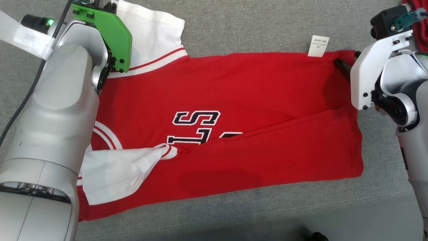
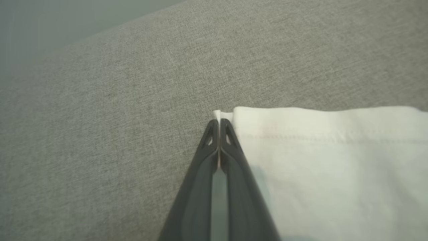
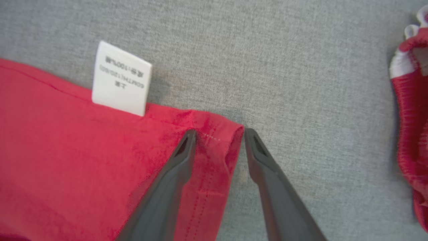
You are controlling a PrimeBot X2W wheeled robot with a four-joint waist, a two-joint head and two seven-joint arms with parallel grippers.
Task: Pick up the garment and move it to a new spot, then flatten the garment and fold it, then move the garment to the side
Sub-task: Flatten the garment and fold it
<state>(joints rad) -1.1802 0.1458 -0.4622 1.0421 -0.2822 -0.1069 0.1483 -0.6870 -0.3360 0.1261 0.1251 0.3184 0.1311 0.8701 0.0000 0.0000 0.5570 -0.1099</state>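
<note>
Head view: the red garment point(image 1: 234, 100) lies spread on the grey upholstery point(image 1: 254, 26), print up, its near sleeve point(image 1: 113, 170) turned in over the body and a long crease running across; it seems already placed and largely flattened, the folding barely begun, the move aside not yet made; left wrist view: the left gripper point(image 2: 219, 125) is pinched together on the corner of the far white sleeve point(image 2: 334, 150); right wrist view: the right gripper point(image 3: 219, 135) stands apart, straddling the hem corner point(image 3: 217, 147) beside the care label point(image 3: 121, 78), nothing clamped
</note>
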